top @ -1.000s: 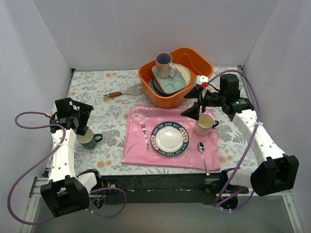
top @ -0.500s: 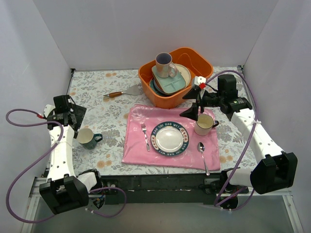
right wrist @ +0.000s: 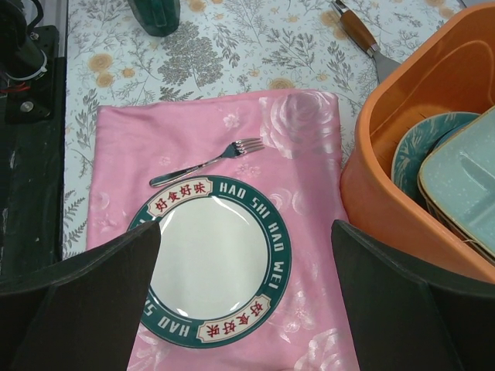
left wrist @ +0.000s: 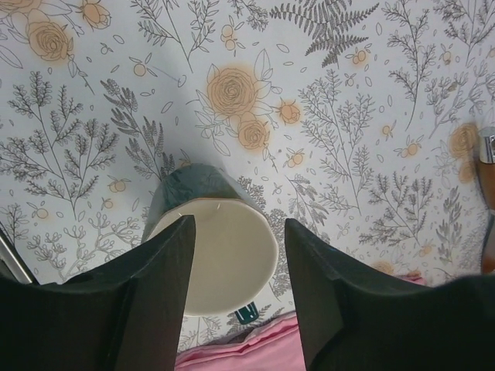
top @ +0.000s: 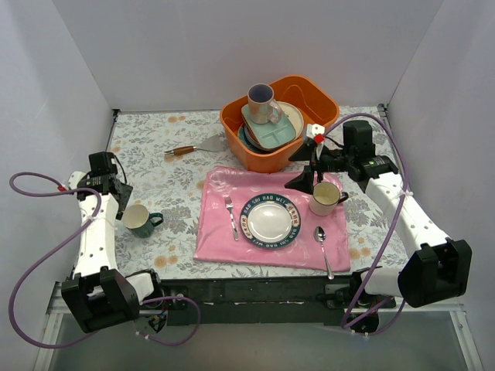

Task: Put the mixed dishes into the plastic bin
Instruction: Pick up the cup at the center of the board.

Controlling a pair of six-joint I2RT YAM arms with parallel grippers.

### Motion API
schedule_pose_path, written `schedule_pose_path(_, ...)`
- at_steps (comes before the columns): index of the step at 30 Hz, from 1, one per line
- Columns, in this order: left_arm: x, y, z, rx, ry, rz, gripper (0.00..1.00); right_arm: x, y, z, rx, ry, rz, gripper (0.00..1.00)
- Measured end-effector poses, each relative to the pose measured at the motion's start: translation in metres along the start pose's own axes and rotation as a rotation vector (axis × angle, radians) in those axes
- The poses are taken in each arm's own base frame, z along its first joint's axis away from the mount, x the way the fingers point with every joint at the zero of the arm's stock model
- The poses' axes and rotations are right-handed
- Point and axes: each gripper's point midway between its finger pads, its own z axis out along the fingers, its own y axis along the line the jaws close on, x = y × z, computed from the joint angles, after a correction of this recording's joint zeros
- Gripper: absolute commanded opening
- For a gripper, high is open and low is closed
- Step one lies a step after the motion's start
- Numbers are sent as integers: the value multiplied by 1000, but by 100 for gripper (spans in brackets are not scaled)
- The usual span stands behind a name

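Note:
The dark green mug (top: 141, 220) stands upright on the floral cloth at the left, its cream inside (left wrist: 213, 255) showing from above. My left gripper (top: 117, 193) hovers just behind it and apart from it, with its jaws partly narrowed and holding nothing (left wrist: 238, 232). The orange plastic bin (top: 321, 97) at the back holds a lavender-lined mug (top: 261, 103) on a pale mint squarish plate (top: 274, 131), with a teal plate (right wrist: 418, 147) underneath. My right gripper (top: 303, 166) hangs wide open over the pink mat in front of the bin (right wrist: 246, 232).
A pink placemat (top: 224, 232) carries a white plate with a lettered rim (top: 268, 220), a fork (top: 230, 216), a spoon (top: 322, 247) and a cream mug (top: 325, 199). A wooden-handled server (top: 193, 147) lies left of the bin. White walls enclose the table.
My left gripper has drawn back from the green mug toward the left wall, and its jaws have narrowed. The right gripper has stayed nearly in place. The mug has not moved.

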Motion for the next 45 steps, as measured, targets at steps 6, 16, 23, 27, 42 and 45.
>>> schedule_pose_path(6, 2, 4, 1, -13, 7, 14, 53, 1, 1, 0, -2, 5, 1, 98)
schedule_pose_path(16, 15, -15, 6, 79, 84, 46, 52, 1, 1, 1, -5, 5, -6, 99)
schedule_pose_path(23, 27, -21, 8, 111, 139, 31, 45, 8, 3, 1, -10, 13, 10, 99)
schedule_pose_path(27, 41, -13, 20, 78, 175, 31, 37, 8, 3, 1, -10, 13, 9, 99)
schedule_pose_path(42, 41, -12, 27, 72, 171, 60, 0, 8, 3, 2, -10, 14, 6, 99)
schedule_pose_path(45, 39, -15, 23, 79, 177, 61, 0, 8, 4, 2, -12, 15, 3, 99)
